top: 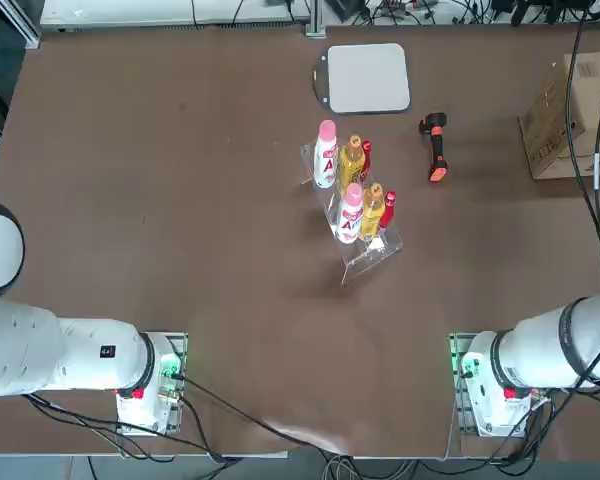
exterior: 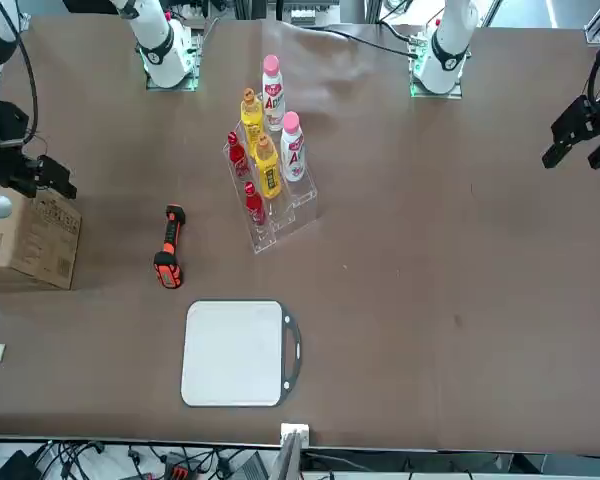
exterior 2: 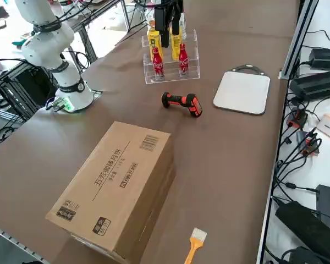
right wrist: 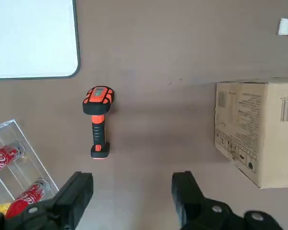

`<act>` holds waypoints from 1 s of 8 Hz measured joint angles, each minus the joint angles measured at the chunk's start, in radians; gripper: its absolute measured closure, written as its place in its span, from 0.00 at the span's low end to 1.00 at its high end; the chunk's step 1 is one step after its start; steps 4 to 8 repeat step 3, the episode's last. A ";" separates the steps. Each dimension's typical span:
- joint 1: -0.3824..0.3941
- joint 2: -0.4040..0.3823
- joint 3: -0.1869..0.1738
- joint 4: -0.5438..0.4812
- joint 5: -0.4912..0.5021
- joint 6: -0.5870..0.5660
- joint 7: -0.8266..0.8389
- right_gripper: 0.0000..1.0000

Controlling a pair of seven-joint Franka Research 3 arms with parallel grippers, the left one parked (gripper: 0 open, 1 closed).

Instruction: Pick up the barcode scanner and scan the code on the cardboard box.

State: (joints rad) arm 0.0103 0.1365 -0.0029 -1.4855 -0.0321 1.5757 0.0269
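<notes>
Barcode scanner [right wrist: 99,122], one, cardboard box [right wrist: 259,132], one

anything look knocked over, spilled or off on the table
Nothing looks spilled or damaged. The barcode scanner lies flat on the bare tabletop, in line with its task. The bottles stand upright in their clear rack, which sits at an angle on the table in the top view. The right hand is open and empty.
</notes>
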 joint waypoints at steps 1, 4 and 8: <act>0.000 0.000 0.000 0.000 0.000 0.001 -0.002 0.00; 0.002 0.000 0.000 0.000 0.000 0.002 -0.003 0.00; 0.002 0.000 0.000 0.000 0.000 0.002 -0.003 0.00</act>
